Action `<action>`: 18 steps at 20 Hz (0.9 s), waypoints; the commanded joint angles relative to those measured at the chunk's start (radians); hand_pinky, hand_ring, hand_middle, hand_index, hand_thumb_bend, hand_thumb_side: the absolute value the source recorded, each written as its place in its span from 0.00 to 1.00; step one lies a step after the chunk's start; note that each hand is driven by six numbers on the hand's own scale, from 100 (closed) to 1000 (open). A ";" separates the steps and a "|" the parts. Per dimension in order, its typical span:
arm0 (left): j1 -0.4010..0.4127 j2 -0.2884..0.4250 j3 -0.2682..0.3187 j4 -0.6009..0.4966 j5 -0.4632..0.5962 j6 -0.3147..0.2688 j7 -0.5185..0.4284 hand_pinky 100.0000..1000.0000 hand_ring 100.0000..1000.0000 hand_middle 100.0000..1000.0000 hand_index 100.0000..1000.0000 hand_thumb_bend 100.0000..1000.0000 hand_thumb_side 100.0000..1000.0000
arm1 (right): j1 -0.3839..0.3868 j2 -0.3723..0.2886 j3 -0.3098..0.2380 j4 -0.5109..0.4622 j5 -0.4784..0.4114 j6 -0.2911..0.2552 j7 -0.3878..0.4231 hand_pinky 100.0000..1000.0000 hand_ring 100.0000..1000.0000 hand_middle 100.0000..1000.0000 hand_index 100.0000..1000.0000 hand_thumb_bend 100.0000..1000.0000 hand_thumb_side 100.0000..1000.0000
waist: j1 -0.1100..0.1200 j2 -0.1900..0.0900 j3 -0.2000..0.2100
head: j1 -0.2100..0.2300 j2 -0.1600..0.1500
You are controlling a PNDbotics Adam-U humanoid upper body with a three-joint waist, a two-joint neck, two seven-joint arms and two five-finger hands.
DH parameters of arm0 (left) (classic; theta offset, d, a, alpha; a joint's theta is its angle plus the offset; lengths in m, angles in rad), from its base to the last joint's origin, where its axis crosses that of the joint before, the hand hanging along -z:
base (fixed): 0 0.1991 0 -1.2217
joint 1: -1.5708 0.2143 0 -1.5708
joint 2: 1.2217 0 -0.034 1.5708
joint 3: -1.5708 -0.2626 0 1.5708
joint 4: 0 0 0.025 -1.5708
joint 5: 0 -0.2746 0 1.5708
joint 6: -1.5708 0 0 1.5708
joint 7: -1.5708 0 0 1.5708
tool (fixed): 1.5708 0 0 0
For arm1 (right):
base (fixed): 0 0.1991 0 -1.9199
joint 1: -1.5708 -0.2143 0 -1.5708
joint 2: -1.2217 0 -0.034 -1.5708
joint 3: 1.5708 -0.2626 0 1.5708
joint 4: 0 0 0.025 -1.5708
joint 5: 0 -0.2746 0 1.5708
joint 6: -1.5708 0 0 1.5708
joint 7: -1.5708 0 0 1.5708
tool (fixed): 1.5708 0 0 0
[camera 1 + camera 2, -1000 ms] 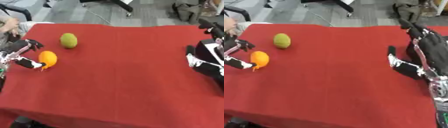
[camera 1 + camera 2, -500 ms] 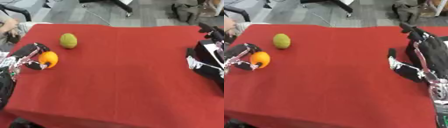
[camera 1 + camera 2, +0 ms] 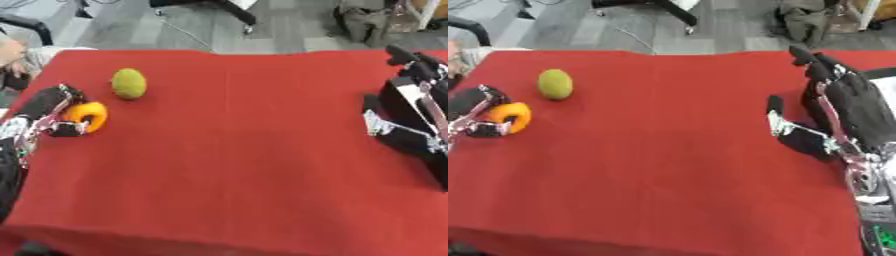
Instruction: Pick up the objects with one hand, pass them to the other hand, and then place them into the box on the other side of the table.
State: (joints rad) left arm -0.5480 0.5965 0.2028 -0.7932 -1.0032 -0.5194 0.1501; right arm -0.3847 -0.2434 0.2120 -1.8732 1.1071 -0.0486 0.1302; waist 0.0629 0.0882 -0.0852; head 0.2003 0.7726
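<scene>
On the table: red cloth point(image 3: 236, 165) is covering the whole top; a box is showing by the right hand.
Right hand point(image 3: 842, 110): is waiting at the right edge, fingers spread, seemingly ready to receive.
Left hand point(image 3: 48, 112): is curling around the orange fruit point(image 3: 90, 116) at the left edge, probably to lift it.
Green fruit point(image 3: 129, 83): is lying untouched just beyond, apart.

The orange fruit point(image 3: 511, 116) lies near the left edge of the red-covered worktop point(image 3: 667, 165), with the left robot hand point(image 3: 474, 114) seemingly curled against its left side, though the contact is blurred. A green fruit point(image 3: 555, 84) sits just beyond the orange fruit. Well apart, toward the far right, the right robot hand point(image 3: 837, 112) is held open.
</scene>
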 commanded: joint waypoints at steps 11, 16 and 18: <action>-0.045 -0.058 -0.156 -0.399 0.953 -0.003 -0.719 0.53 0.25 0.23 0.45 0.00 0.05 | -0.141 -0.093 0.167 -0.071 0.005 -0.190 -0.075 0.85 0.81 0.84 1.00 0.22 0.34 | -0.002 -0.014 0.006 | -0.064 -0.003; -0.092 -0.130 -0.234 -0.468 1.155 0.108 -0.936 0.53 0.25 0.23 0.44 0.00 0.06 | -0.190 -0.096 0.207 -0.075 0.026 -0.254 -0.057 0.90 0.90 0.91 1.00 0.35 0.28 | -0.003 -0.013 0.008 | -0.093 -0.003; -0.113 -0.151 -0.266 -0.482 1.207 0.157 -1.004 0.53 0.24 0.23 0.44 0.00 0.07 | -0.204 -0.094 0.218 -0.072 0.030 -0.274 -0.043 0.91 0.91 0.91 1.00 0.38 0.26 | -0.003 -0.013 0.007 | -0.100 -0.003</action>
State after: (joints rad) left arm -0.6376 0.4384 -0.0512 -1.2436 0.1619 -0.3469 -0.7704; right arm -0.5702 -0.3227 0.4275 -1.9264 1.1299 -0.3078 0.0817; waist 0.0607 0.0881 -0.0794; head 0.1072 0.7726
